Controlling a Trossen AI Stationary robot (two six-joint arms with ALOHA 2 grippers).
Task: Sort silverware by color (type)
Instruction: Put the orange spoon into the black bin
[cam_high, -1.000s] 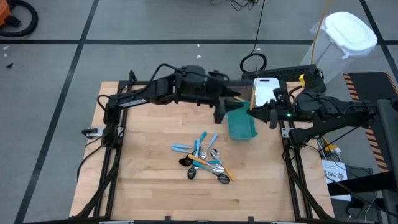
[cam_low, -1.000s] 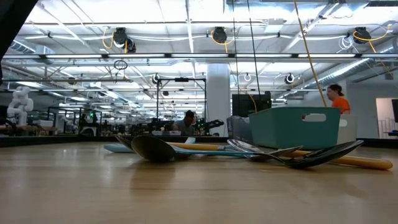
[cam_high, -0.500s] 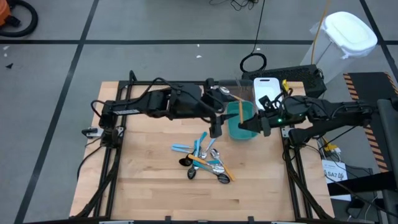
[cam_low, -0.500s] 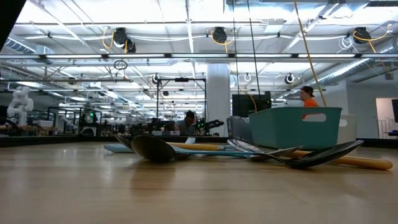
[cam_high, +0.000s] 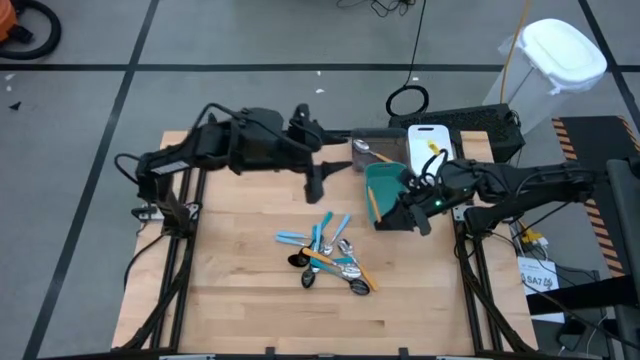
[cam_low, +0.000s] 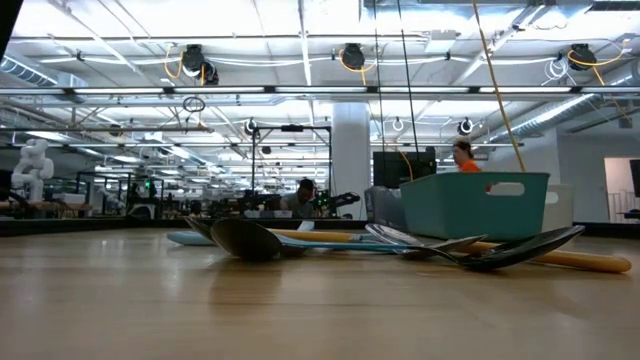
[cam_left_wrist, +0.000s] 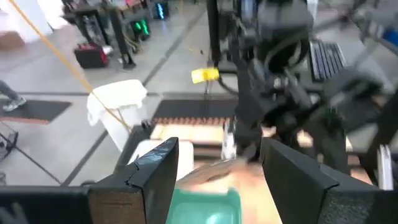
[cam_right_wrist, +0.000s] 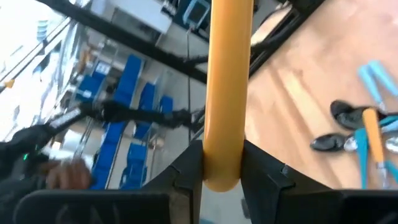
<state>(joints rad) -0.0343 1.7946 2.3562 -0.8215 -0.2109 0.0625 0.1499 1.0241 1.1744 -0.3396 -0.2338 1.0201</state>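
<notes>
Your right gripper (cam_high: 400, 213) clamps an orange-handled utensil (cam_right_wrist: 226, 81) over the teal bin (cam_high: 385, 182) at three o'clock; its head is hidden. Left gripper (cam_high: 313, 186) hangs open. The silverware pile (cam_high: 327, 257) lies mid-table.

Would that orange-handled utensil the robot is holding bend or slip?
Probably stiff: the orange-handled utensil stays straight in the right gripper. Its round, smooth-looking handle could twist or slide between the fingers. It looks slim, so likely light.
</notes>
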